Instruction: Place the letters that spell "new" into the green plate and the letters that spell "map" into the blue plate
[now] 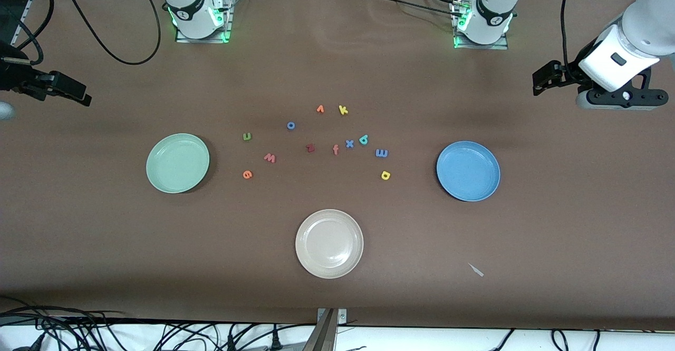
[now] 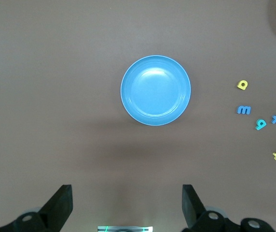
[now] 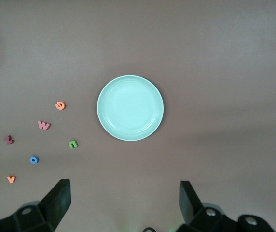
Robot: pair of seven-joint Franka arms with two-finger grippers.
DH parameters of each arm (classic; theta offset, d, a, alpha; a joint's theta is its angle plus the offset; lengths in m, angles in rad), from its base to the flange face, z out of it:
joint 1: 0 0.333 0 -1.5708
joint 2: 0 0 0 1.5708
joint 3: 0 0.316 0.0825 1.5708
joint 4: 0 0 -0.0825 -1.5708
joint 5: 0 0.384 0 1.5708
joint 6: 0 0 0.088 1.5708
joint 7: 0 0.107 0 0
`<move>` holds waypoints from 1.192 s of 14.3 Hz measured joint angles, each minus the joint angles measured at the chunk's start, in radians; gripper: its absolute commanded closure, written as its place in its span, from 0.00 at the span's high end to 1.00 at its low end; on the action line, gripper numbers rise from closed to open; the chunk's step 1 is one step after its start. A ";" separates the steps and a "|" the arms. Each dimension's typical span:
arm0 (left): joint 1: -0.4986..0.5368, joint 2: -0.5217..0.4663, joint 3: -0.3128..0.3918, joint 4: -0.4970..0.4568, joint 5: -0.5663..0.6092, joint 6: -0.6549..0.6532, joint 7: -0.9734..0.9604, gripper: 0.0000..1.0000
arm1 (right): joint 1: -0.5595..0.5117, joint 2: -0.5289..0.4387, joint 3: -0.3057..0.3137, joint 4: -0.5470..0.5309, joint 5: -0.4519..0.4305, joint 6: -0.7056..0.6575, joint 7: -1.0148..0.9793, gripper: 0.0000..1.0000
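beige plate [image 1: 329,243]: nearest, empty
p [image 1: 385,175], m [image 1: 382,153], a [image 1: 363,139]: on desk beside blue plate [image 1: 468,171], empty
e [image 1: 247,174], w [image 1: 269,157], n [image 1: 247,136]: on desk beside green plate [image 1: 177,162], empty
progress: none placed, six left
left gripper [image 2: 127,205]: jaws released, waiting above blue plate's end
right gripper [image 3: 123,203]: jaws released, waiting above green plate's end

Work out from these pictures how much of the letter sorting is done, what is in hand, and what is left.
Done: nothing; the green plate and blue plate hold no letters.
In hand: nothing; the left gripper and right gripper hang open, high over those plates.
Left: everything. The n, e, w, m, a and p lie on the table.
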 measured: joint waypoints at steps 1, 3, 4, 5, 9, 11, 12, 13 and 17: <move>0.000 0.000 0.000 0.000 0.000 0.000 0.000 1.00 | 0.000 0.000 0.000 0.000 0.000 0.000 0.000 1.00; 0.000 0.000 0.000 0.000 0.000 0.000 0.000 1.00 | 0.000 0.000 0.000 0.000 0.000 0.000 0.000 1.00; 0.000 0.000 0.000 0.000 0.000 0.000 0.000 1.00 | 0.000 0.000 0.000 0.000 0.000 0.000 0.000 1.00; 0.000 0.000 0.000 0.000 0.000 0.000 0.000 1.00 | 0.000 0.000 0.000 0.000 0.000 0.000 0.000 1.00; 0.000 0.000 0.000 0.000 0.000 0.000 0.000 1.00 | 0.000 0.000 0.000 0.000 0.000 0.000 0.000 1.00; 0.000 0.000 0.000 0.000 0.000 0.000 0.000 1.00 | 0.000 0.000 0.000 0.000 0.000 0.000 0.000 1.00; 0.000 0.000 0.000 0.000 0.000 0.000 0.000 1.00 | 0.000 0.000 0.000 0.000 0.000 0.000 0.000 1.00; 0.000 0.000 0.000 0.000 0.000 0.000 0.000 1.00 | 0.000 0.000 0.000 0.000 0.000 0.000 0.000 1.00; 0.000 0.013 -0.006 0.000 -0.012 -0.004 0.000 1.00 | 0.000 0.000 0.000 0.000 0.000 0.000 0.000 1.00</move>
